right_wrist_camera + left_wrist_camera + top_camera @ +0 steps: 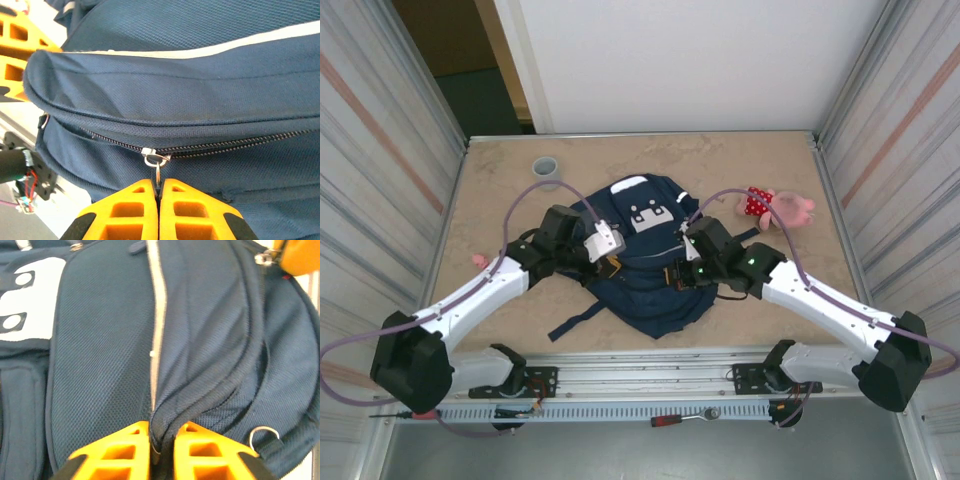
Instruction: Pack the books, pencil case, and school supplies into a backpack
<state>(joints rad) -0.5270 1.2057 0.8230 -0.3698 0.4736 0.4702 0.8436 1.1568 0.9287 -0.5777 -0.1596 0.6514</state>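
While the backpack [642, 292] is lying mid-way across the table [500, 185], long axis running far to near, white-patch end pointing away, the left gripper [162, 435] is opening around its fabric and the right gripper [158, 184] is clamping the zipper pull [156, 167].

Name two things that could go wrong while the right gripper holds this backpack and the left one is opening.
The right gripper pinches only the thin zip pull, which could slip free under a tug. The left gripper is opening around a fold of the backpack; if that slips, the bag may slide instead of the zip moving.
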